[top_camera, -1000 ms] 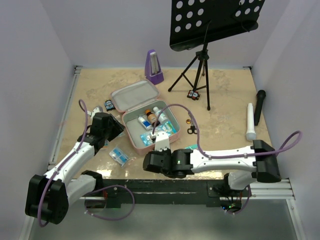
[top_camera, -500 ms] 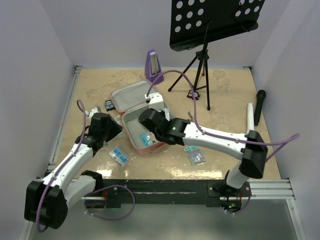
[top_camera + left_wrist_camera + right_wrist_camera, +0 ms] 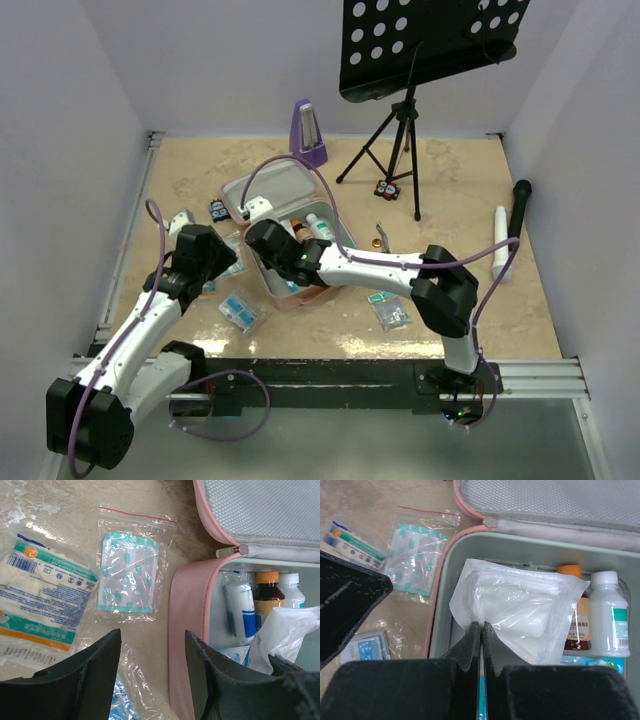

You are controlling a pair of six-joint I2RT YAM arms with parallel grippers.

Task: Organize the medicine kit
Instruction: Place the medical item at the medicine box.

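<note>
The medicine kit (image 3: 290, 185), a pink zip case, lies open left of centre with its lid folded back. Its tray (image 3: 442, 610) holds a brown bottle (image 3: 575, 625), a white bottle (image 3: 610, 620) and a white tube (image 3: 240, 610). My right gripper (image 3: 481, 624) is shut on the corner of a white clear-wrapped packet (image 3: 520, 615), which hangs over the left part of the tray. From above, this gripper (image 3: 272, 228) reaches in across the kit. My left gripper (image 3: 152, 632) stands open and holds nothing, low beside the kit's pink left wall (image 3: 187, 630).
Left of the kit lie a teal-patterned plaster bag (image 3: 127, 575), a printed gauze pack (image 3: 42, 595) and blue packets (image 3: 238, 312). Another packet (image 3: 390, 310) lies front right. A purple metronome (image 3: 308, 135), a music stand (image 3: 395, 150), a microphone (image 3: 520, 210) and a white cylinder (image 3: 500, 245) stand further off.
My right arm has swung from the kit's near edge across it to its far left side. The left arm has barely shifted and its jaws stay open.
</note>
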